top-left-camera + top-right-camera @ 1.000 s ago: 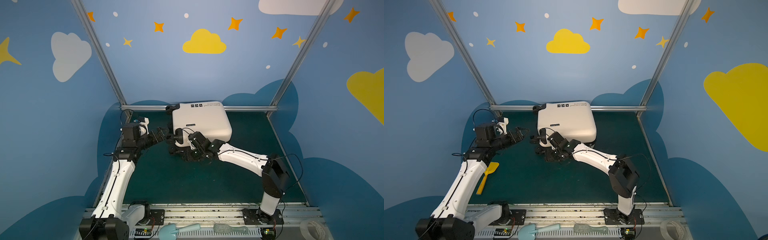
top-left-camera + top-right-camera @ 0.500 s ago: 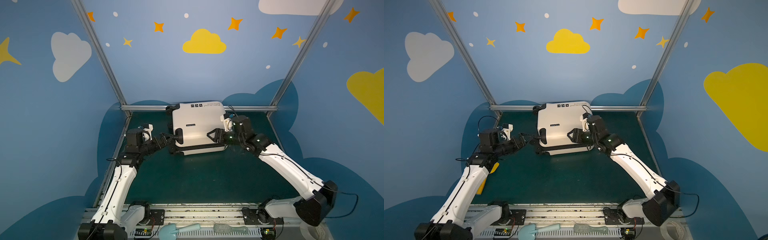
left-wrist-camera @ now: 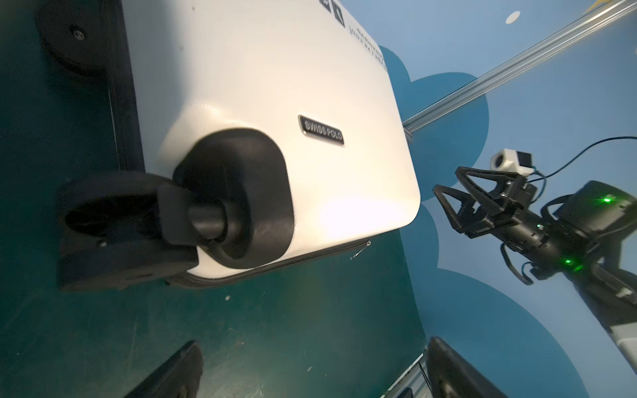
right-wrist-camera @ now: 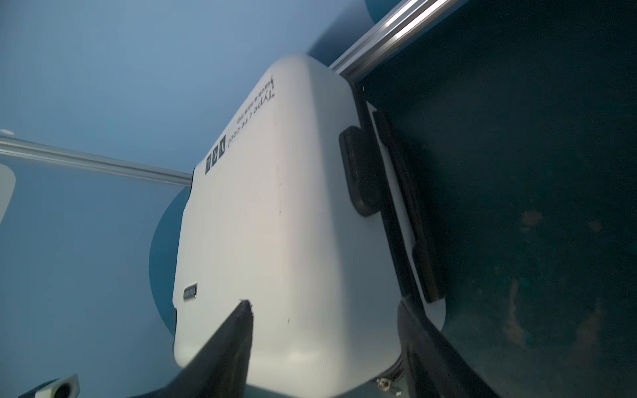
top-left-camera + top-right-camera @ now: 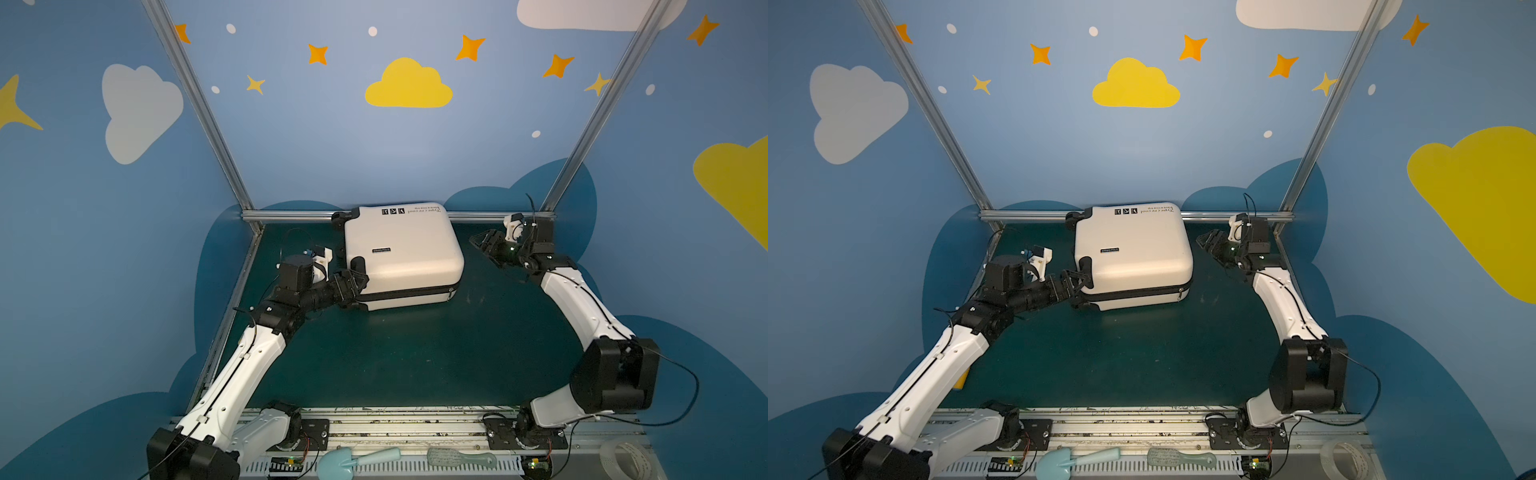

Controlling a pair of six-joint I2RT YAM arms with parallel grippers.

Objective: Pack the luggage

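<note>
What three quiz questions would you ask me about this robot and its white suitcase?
1. True or false: the luggage lies closed on the table.
2. Which is nearer a black wheel? A) left gripper B) right gripper
3. Fill in: both grippers' jaws stand ____.

Key: 1 true; 2 A; 3 open.

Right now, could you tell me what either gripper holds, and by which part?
Nothing: both the left gripper and right gripper are open, empty, near the luggage.
</note>
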